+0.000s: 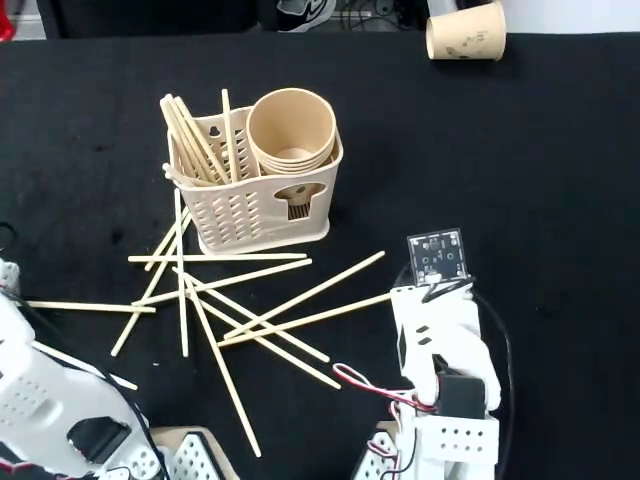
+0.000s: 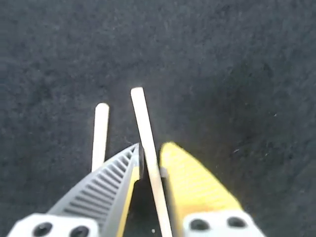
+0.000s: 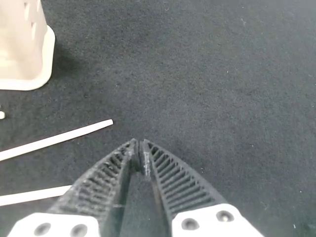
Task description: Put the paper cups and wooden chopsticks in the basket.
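The left arm [image 1: 40,410] is pinching one wooden chopstick [image 2: 147,133] between its jaws, and the stick is reaching out past the jaw tips over the black surface [image 2: 237,74]. A second chopstick [image 2: 100,133] is lying just beside the grey jaw, apart from the pinched one.

The right arm [image 1: 445,370] is holding its jaws pressed together with nothing between them, low over the surface. Just ahead of their tips the end of a loose chopstick [image 3: 64,134] is lying. Another stick [image 3: 29,196] is lying beside the jaws.

The basket [image 1: 255,215] is standing well ahead of the right jaws and off to one side. A stack of paper cups [image 1: 291,125] is sitting upright in one compartment, and a bundle of chopsticks [image 1: 195,140] is leaning in the other. The scattered chopsticks [image 1: 250,300] are lying crossed over one another between the basket and both arms. A single paper cup [image 1: 466,33] is lying on its side far beyond the right jaws, at the surface's far edge.
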